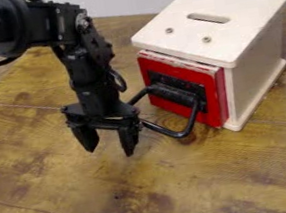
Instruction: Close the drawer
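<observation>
The single camera view shows a cream box point(226, 45) with a slot in its top standing on the far right of a worn wooden tabletop point(65, 201). A red drawer point(177, 91) sits in the box's left-facing front, pulled out only slightly; nothing of its inside can be seen. A black loop handle point(173, 122) juts from the drawer front toward the left and near side. The black claw point(107, 142) hangs just left of the handle, pointing down at the tabletop, its fingers point(84, 137) spread apart and holding nothing.
</observation>
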Controlling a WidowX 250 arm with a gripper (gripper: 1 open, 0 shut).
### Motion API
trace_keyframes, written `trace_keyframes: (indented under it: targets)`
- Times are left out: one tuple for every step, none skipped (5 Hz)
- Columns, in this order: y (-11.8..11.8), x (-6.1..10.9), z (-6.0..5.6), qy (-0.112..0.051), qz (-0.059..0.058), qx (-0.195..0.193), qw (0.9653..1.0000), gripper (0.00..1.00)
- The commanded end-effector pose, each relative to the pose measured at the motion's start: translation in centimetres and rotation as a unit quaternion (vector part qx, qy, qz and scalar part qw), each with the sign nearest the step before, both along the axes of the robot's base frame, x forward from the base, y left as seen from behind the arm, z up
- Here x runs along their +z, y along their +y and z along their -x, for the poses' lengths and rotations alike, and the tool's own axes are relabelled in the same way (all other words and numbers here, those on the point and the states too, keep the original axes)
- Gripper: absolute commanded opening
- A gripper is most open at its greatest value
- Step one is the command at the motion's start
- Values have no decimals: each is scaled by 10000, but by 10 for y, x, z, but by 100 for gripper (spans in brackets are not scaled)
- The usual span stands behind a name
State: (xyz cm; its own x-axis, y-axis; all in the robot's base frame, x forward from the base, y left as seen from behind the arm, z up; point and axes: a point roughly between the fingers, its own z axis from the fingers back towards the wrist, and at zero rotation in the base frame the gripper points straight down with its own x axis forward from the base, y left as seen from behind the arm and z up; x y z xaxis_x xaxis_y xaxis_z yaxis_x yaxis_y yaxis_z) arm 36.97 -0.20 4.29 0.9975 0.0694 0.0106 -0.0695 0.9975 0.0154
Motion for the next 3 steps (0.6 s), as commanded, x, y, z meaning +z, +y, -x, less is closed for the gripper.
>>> trace_keyframes:
  targets:
    - [4, 40, -7, -580, 0, 49, 9983, 100]
    - [6, 41, -7, -613, -15, 77, 9981, 100]
    - [8, 42, -7, -646, -30, 103, 9979, 100]
